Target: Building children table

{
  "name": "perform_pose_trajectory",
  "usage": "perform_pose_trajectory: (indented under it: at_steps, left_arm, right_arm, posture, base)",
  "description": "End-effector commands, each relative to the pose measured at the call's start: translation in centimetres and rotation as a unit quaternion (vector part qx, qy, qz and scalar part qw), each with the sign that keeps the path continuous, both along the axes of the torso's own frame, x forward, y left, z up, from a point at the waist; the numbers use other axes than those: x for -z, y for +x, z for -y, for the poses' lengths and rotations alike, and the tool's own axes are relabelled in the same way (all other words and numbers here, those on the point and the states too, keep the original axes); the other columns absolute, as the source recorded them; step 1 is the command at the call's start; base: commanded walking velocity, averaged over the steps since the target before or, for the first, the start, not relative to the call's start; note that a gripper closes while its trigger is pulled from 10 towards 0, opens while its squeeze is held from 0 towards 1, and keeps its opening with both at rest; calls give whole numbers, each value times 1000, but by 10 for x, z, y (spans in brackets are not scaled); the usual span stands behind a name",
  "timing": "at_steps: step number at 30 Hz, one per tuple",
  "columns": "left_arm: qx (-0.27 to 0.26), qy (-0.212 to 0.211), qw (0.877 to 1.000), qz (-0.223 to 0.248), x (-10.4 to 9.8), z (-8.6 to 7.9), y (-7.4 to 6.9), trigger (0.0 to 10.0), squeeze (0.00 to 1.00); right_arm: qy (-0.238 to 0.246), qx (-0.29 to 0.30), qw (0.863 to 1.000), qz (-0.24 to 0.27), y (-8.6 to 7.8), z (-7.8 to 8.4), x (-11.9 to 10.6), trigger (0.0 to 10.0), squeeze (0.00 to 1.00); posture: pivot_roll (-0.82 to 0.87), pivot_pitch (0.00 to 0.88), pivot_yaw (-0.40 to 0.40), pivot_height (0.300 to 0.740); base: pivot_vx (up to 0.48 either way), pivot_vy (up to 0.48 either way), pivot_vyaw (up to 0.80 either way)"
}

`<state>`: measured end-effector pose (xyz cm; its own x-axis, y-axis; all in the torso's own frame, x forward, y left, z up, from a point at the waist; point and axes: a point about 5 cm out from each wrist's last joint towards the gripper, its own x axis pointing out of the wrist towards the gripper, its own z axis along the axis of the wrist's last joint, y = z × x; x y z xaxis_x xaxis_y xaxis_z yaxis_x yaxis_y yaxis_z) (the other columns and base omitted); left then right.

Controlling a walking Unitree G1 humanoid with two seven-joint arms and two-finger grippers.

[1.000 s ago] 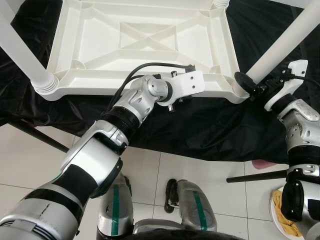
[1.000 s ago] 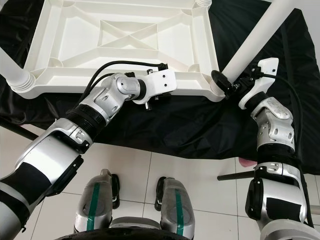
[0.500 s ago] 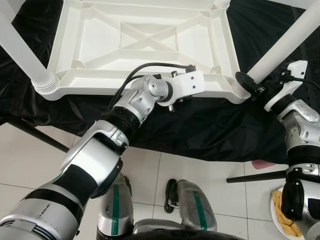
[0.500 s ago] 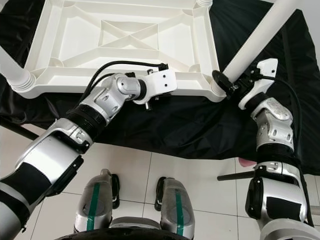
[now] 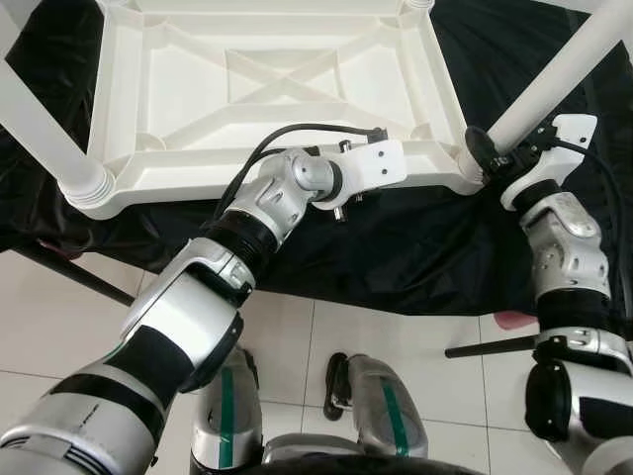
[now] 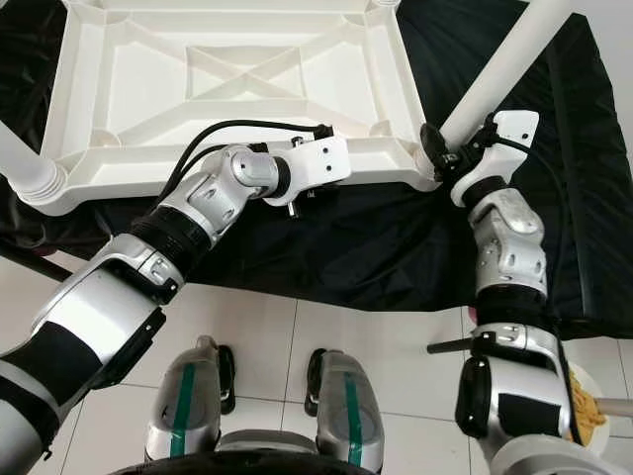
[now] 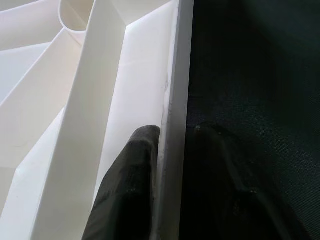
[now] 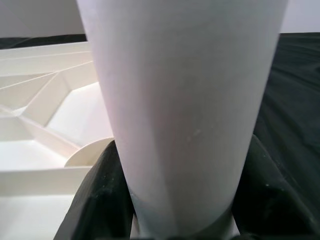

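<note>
The white plastic table [image 5: 267, 89] lies upside down on a black cloth, ribbed underside up. My left gripper [image 7: 177, 131] is shut on its near rim [image 5: 198, 178], one finger [image 7: 135, 175] inside the rim and the other outside over the cloth. A white leg [image 5: 554, 74] rises slanting from the near right corner socket [image 5: 465, 166]. Just above that socket my right gripper [image 5: 482, 150] is shut around the leg's base [image 8: 180, 100], a finger [image 8: 100, 200] on each side. Another leg [image 5: 40, 124] stands in the near left corner.
The black cloth [image 5: 415, 247] hangs over the front edge down to a white tiled floor [image 5: 376, 336]. Dark table legs stand on the floor at the left [image 5: 79, 277] and the right [image 5: 495, 346]. A basin with yellow cloth sits at the lower right, beside my feet.
My right wrist has swung left and farther away, staying on the leg's base, and the leg now stands steeper at the corner. The left gripper stays on the rim. The view shifted slightly.
</note>
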<state>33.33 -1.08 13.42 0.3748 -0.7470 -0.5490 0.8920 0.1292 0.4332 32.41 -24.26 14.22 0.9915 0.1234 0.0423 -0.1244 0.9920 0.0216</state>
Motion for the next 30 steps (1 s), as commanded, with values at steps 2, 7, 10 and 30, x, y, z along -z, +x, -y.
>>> perform_pose_trajectory:
  at_steps: [2,7,10,30]
  left_arm:
    - [6,25,999,-32,17,-4,-7,10000,0]
    - [7,24,999,-33,18,-3,-8,10000,0]
    - [7,24,999,-34,19,-3,-8,10000,0]
    - [8,27,999,-33,19,-3,-8,10000,0]
  right_arm:
    - [28,85,996,-23,-2,9,5,10000,0]
    - [52,166,984,-31,-5,1,6,10000,0]
    - [48,209,976,-34,-8,-5,7,10000,0]
    - [34,368,928,-48,-23,-18,8,10000,1000]
  posture:
    - [54,35,-56,740]
    - [55,33,-60,740]
    - [56,32,-61,740]
    - [62,20,-65,740]
  base:
    - [0,0,0]
    - [0,0,0]
    - [0,0,0]
    - [0,0,0]
